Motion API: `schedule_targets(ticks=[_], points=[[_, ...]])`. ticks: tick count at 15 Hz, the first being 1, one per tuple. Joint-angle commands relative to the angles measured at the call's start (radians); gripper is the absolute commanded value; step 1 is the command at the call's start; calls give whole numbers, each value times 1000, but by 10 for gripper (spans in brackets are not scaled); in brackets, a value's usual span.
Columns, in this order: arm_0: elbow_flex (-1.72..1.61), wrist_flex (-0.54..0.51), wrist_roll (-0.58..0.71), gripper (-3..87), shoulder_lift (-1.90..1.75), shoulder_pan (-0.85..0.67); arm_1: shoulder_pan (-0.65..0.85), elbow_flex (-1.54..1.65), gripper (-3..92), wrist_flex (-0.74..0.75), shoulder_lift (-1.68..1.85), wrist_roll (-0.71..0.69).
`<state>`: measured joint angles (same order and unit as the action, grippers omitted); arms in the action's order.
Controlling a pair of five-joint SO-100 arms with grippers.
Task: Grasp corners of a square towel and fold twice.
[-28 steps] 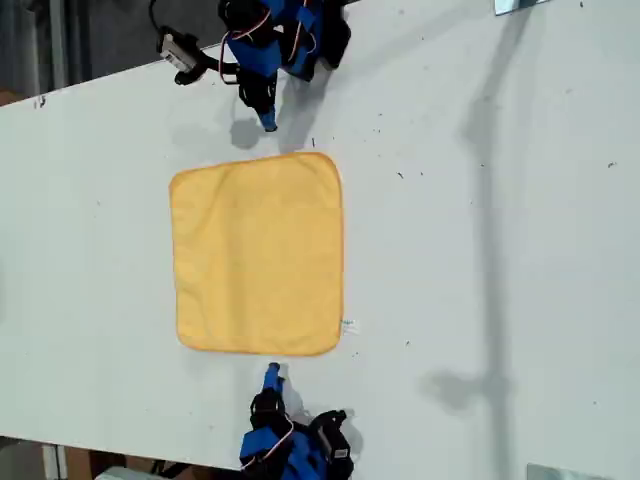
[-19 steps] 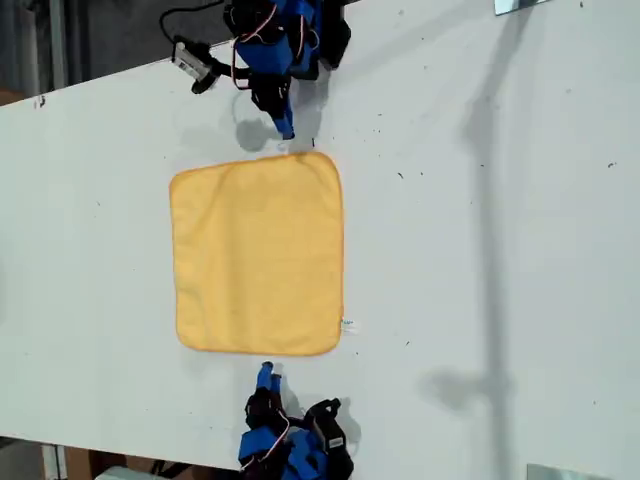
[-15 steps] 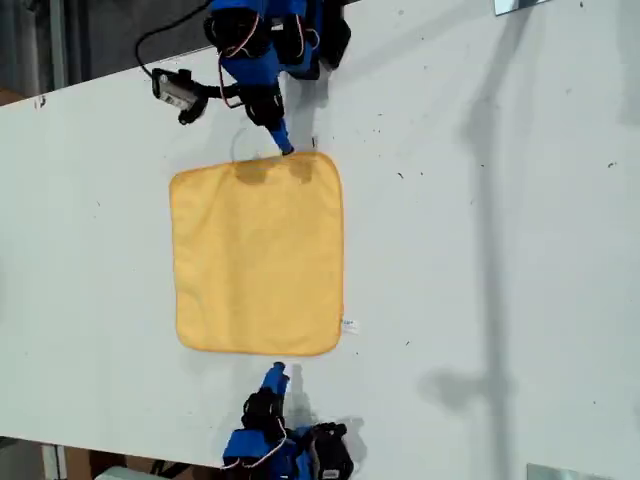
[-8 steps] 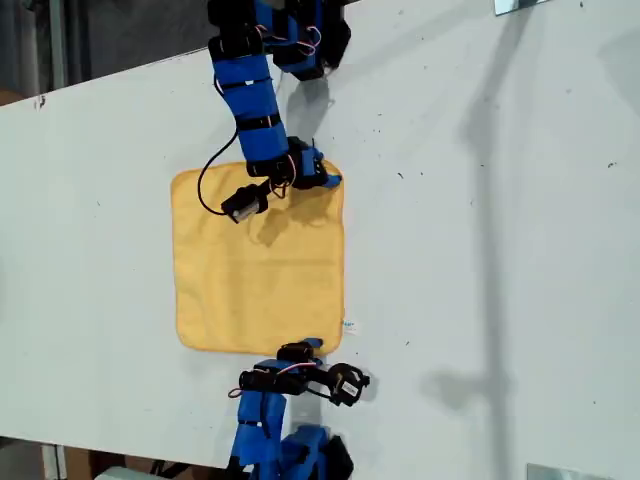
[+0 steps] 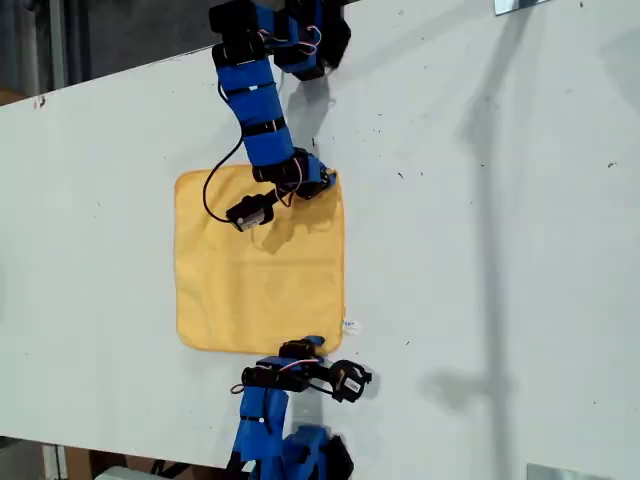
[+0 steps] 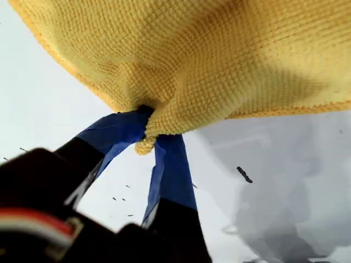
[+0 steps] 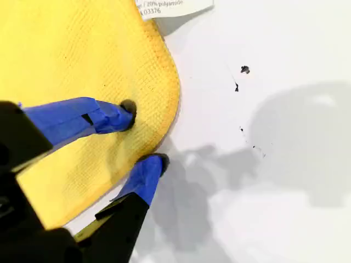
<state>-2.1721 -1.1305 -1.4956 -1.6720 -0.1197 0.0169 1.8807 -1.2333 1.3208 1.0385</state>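
So both arms are on the towel (image 5: 255, 270) now.
My first gripper (image 6: 149, 131) is clamped on a bunched corner (image 6: 159, 118); my second gripper (image 7: 143, 131) straddles another corner (image 7: 164, 93), jaws apart.

White speckled table (image 5: 480, 250) — long shadows (grey); dark floor (image 5: 100, 35) beyond.

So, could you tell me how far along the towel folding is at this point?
Nothing is folded yet: the towel lies spread out in one layer. In hand: my first end effector is shut on one corner, bunching it; my second end effector is open astride the tagged corner, beside the white tag. Left: closing that grasp and both folds.
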Motion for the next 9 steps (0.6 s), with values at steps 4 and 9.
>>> schedule_targets(ticks=[4, 9], points=[[51, -55, -64, 168, -2, 48, 6, 18, -1, 3, 12, 0], [38, 41, -129, -3, 54, 115, 0, 21, -1, 5, 14, 2]])
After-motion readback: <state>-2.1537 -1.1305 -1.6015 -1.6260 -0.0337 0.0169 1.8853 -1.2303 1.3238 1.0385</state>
